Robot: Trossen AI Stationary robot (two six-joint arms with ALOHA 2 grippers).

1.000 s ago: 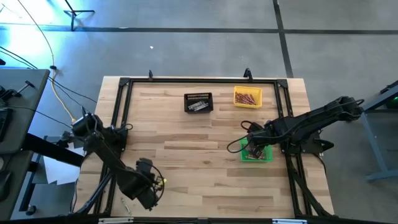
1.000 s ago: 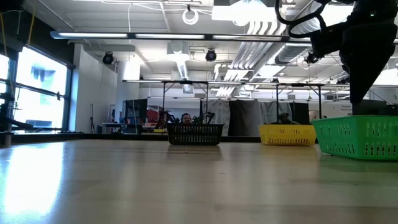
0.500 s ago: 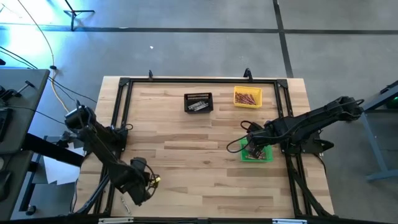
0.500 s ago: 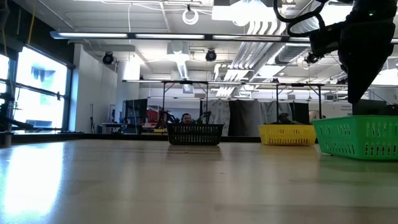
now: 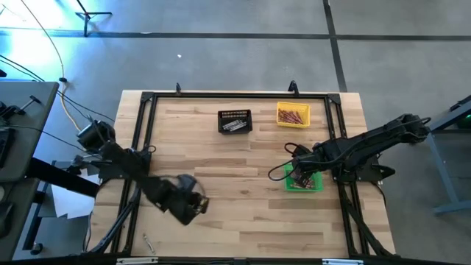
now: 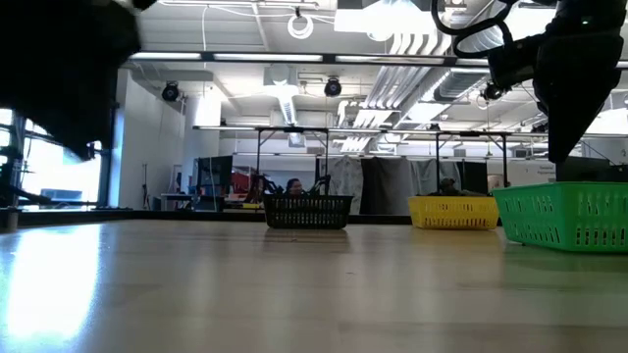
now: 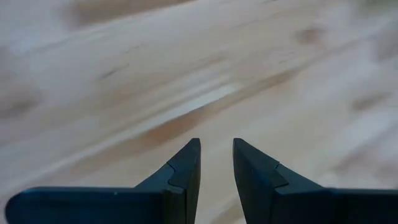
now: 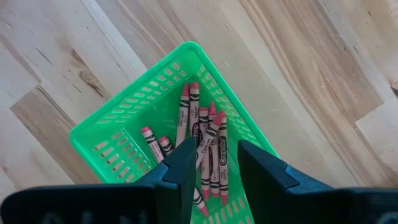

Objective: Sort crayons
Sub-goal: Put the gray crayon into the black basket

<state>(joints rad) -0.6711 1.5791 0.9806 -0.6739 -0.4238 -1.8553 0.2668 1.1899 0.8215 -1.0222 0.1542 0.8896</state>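
Observation:
Several reddish-pink crayons (image 8: 202, 143) lie in the green bin (image 8: 124, 124) at the table's right. My right gripper (image 8: 216, 163) hovers just above them, its fingers a narrow gap apart and empty; in the high view it (image 5: 298, 177) stands over the green bin (image 5: 315, 184). Orange-brown crayons (image 5: 293, 115) lie in the yellow bin (image 5: 280, 109), grey ones (image 5: 234, 126) in the black bin (image 5: 222, 115). My left gripper (image 5: 193, 208) is over bare wood at the near left, narrowly open and empty (image 7: 216, 155).
The black bin (image 6: 307, 211) and the yellow bin (image 6: 453, 212) stand side by side near the table's far edge. A dark metal frame (image 5: 140, 132) runs along the table's left, far and right edges. Bare wood lies across the table's middle and near side.
My left gripper has swung from the near left corner toward the table's right edge and a little toward the far edge. Its arm now shows as a dark shape at the low view's upper left.

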